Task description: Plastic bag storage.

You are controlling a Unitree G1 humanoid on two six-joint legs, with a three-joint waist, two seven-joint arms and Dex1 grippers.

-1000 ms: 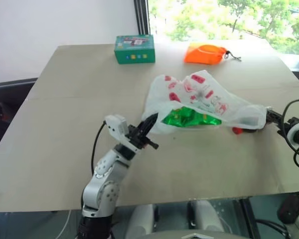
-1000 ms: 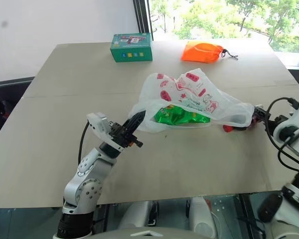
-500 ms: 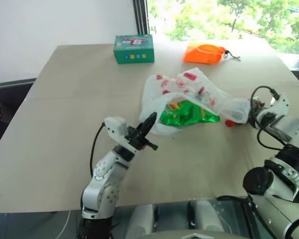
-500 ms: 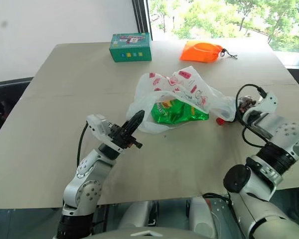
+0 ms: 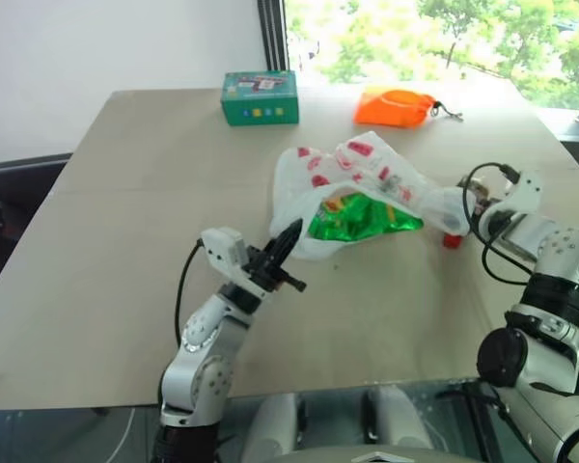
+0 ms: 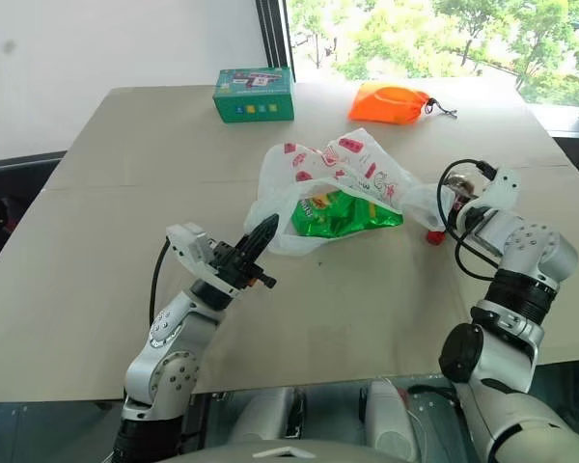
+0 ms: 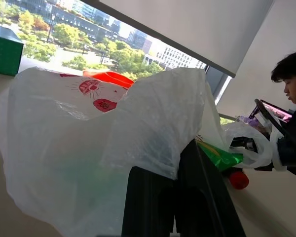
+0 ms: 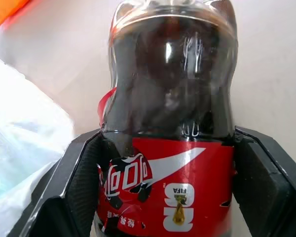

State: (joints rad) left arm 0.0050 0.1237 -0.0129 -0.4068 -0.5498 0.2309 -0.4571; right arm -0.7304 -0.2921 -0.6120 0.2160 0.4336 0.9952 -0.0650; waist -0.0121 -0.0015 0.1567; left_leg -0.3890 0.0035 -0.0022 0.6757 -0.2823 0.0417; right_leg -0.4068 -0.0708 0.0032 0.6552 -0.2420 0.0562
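translucent white plastic bag (image 5: 367, 188) lies mid-table (image 5: 125, 241), nearer the robot than the orange pouch (image 5: 398, 104); left gripper (image 5: 288, 238) has its fingers closed on the bag's near edge; right gripper (image 8: 163, 187), at the bag's far-right end, has fingers clasped around a dark cola bottle (image 8: 170, 123)

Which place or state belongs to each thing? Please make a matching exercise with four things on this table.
Things:
1. plastic bag
2. green snack packet
3. cola bottle
4. green box

Places or states:
A. standing alone at the far side of the table
B. gripped by the right pincer
C. edge pinched by the left pincer
D. lying in the bag's open mouth

Pairs: 1-C, 2-D, 3-B, 4-A
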